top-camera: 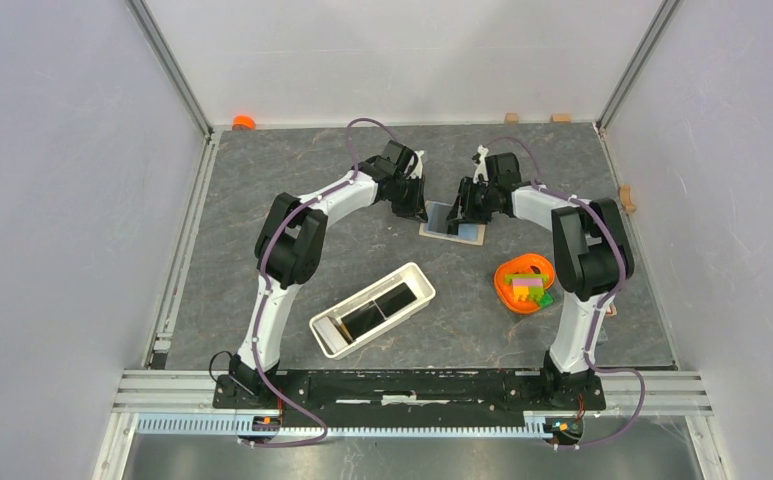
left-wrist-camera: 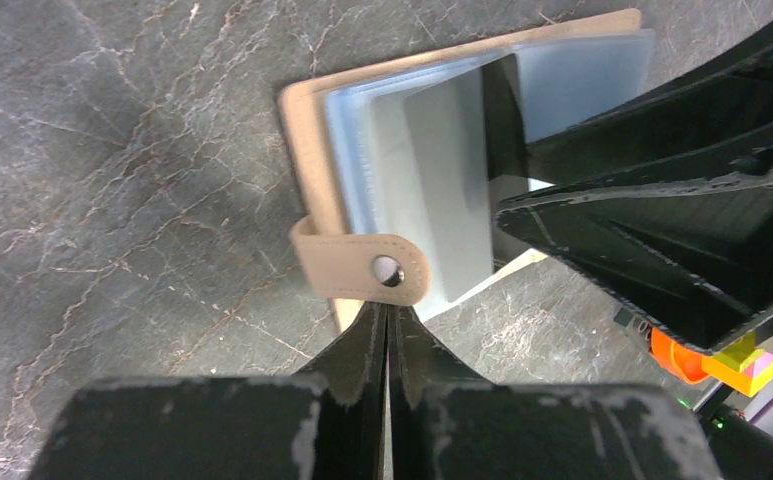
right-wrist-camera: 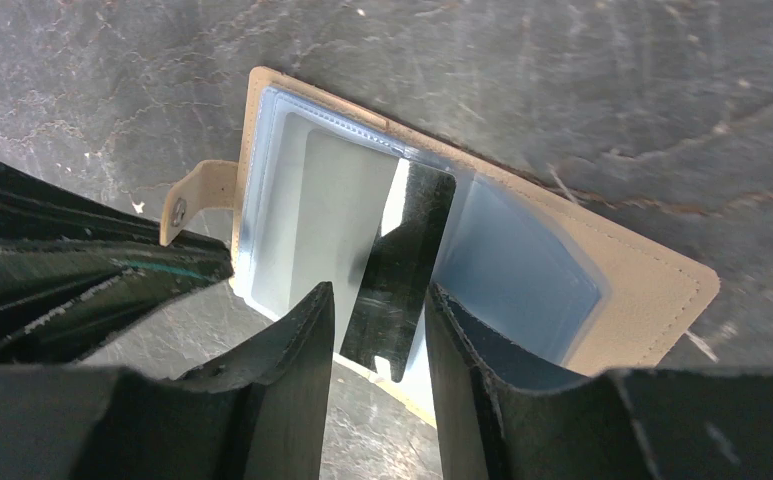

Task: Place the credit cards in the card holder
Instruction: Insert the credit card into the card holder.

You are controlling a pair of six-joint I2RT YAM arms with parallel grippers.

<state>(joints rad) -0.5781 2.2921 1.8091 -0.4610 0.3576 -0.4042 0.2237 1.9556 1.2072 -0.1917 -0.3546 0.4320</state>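
The card holder in use is a tan wallet (top-camera: 454, 231) with clear sleeves, lying open at the back middle of the table; it also shows in the left wrist view (left-wrist-camera: 412, 150) and the right wrist view (right-wrist-camera: 622, 290). One black credit card (right-wrist-camera: 402, 270) stands slanted with its far end in a sleeve, also visible from the left wrist (left-wrist-camera: 502, 110). My right gripper (right-wrist-camera: 377, 295) is open with the card's near end between its fingers. My left gripper (left-wrist-camera: 387, 310) is shut, its tips under the wallet's snap strap (left-wrist-camera: 362, 268).
A long white tray (top-camera: 417, 277) with dark flat cards (top-camera: 377, 310) inside lies in front of the arms, left of centre. An orange bowl (top-camera: 525, 283) of coloured blocks sits under the right arm. The two grippers are close together over the wallet.
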